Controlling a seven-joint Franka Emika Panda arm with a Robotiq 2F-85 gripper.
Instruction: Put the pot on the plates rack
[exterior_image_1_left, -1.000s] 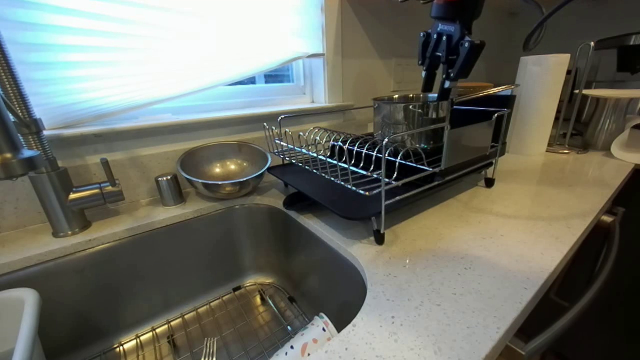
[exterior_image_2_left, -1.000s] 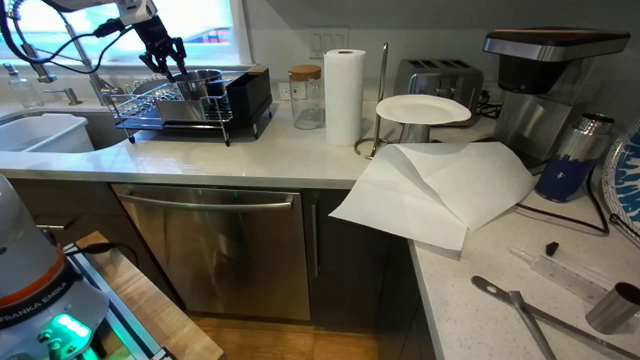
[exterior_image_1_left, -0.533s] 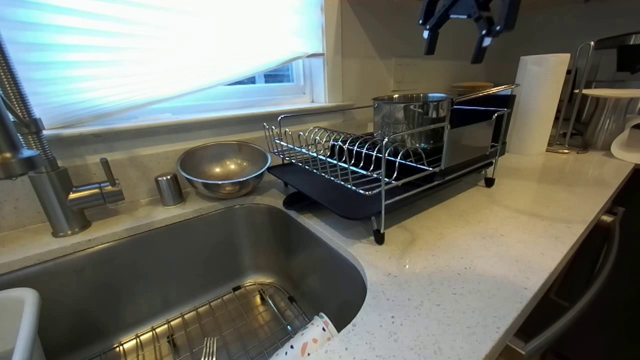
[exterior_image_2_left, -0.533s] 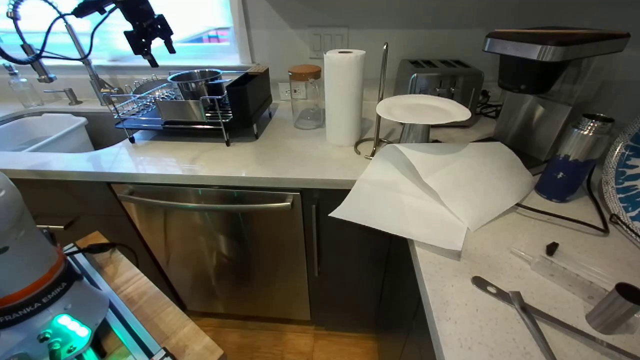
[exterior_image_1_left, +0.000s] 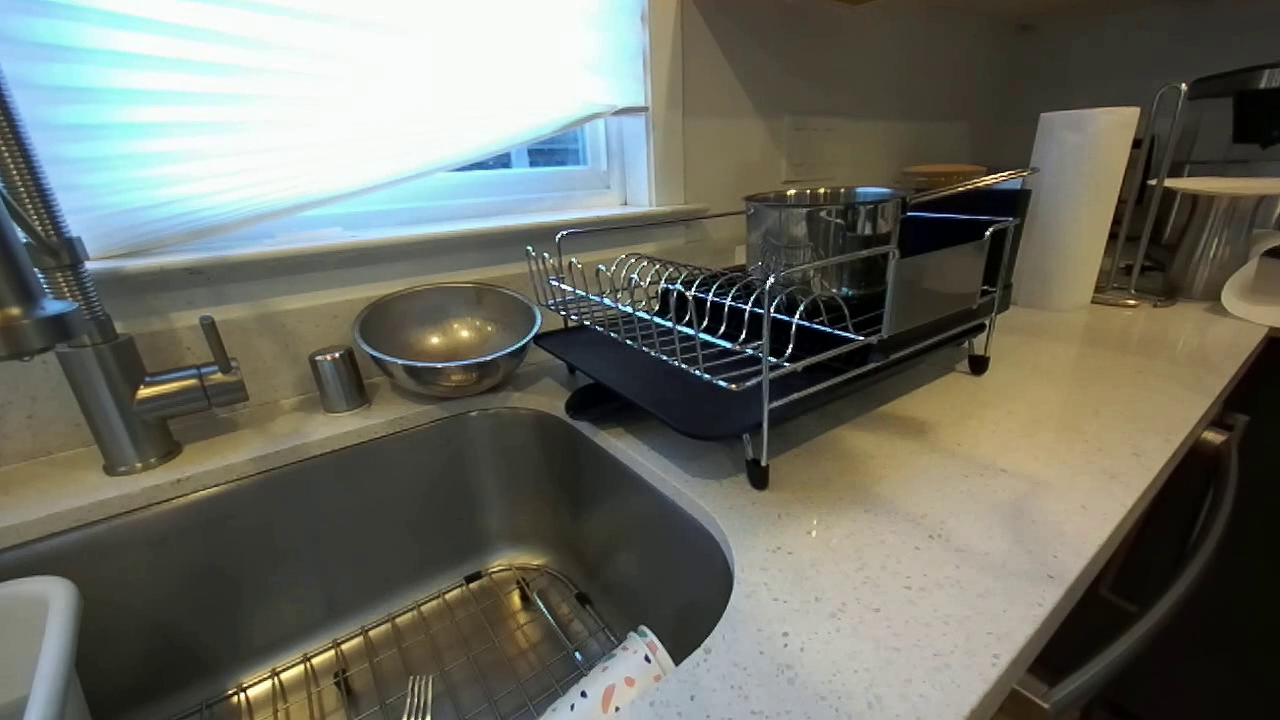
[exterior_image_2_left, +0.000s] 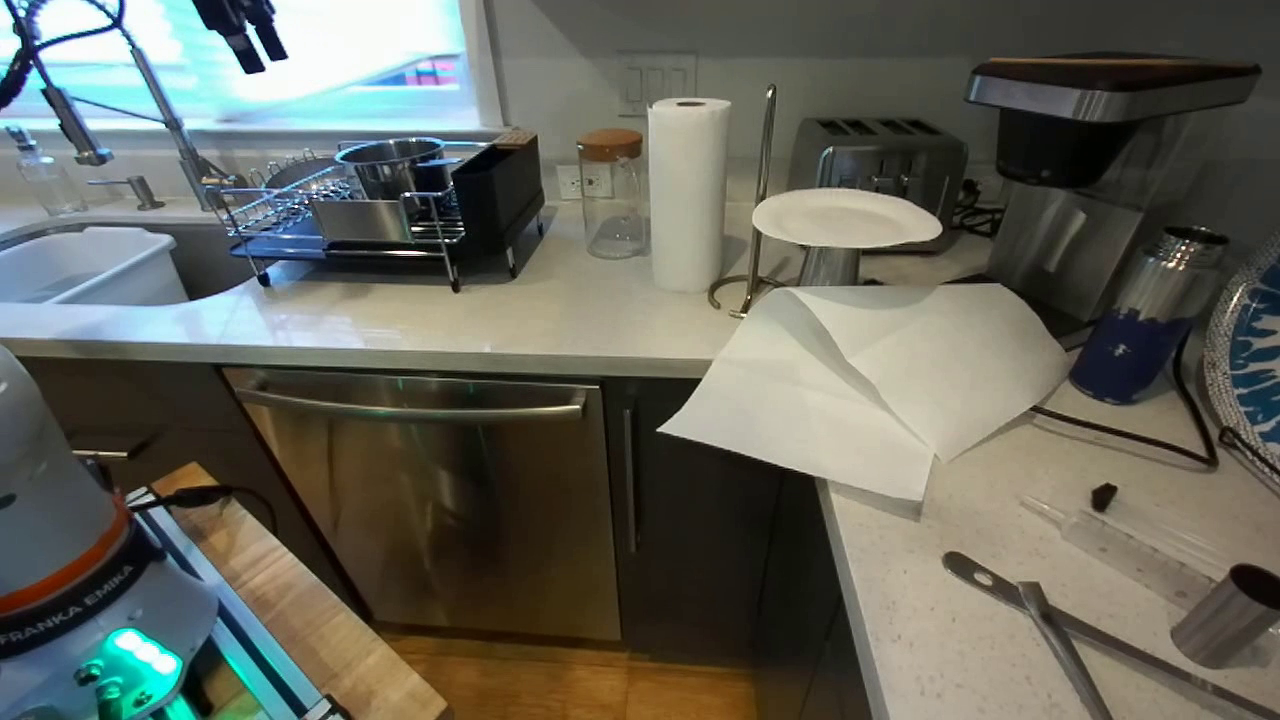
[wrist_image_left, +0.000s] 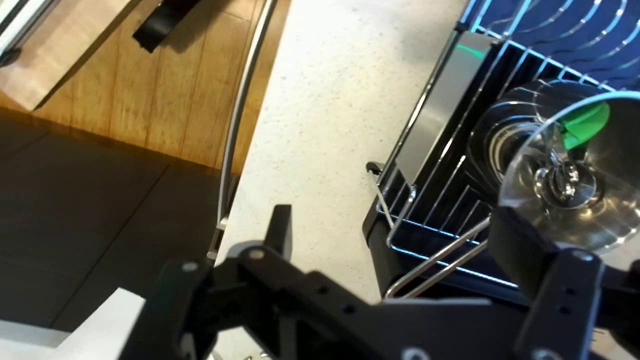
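The shiny steel pot (exterior_image_1_left: 825, 235) rests upright on the chrome plates rack (exterior_image_1_left: 767, 400), at the end by the dark caddy, and both exterior views show it there. Its thin wire handle (exterior_image_1_left: 970, 187) slants up over the rack's end. My gripper (exterior_image_2_left: 265, 60) hangs well above the rack, in front of the window, apart from the pot (exterior_image_2_left: 395, 175). In the wrist view the gripper (wrist_image_left: 392, 215) has its fingers spread wide with nothing held; the handle (wrist_image_left: 445, 265) shows far below between them, and one finger covers part of the pot (wrist_image_left: 610, 210).
A rounded metal bowl (exterior_image_1_left: 447, 340) stands between faucet (exterior_image_1_left: 110, 400) and rack, behind the steel sink (exterior_image_1_left: 600, 500). Past the rack's far end are a glass jar (exterior_image_2_left: 613, 205) and a paper towel roll (exterior_image_2_left: 690, 195). A white tub (exterior_image_2_left: 90, 265) sits in the sink.
A second ago the fingers were at the pot's rim. The gripper has opened wider, risen and drawn away, leaving the top of an exterior view. The pot has stayed where it was.
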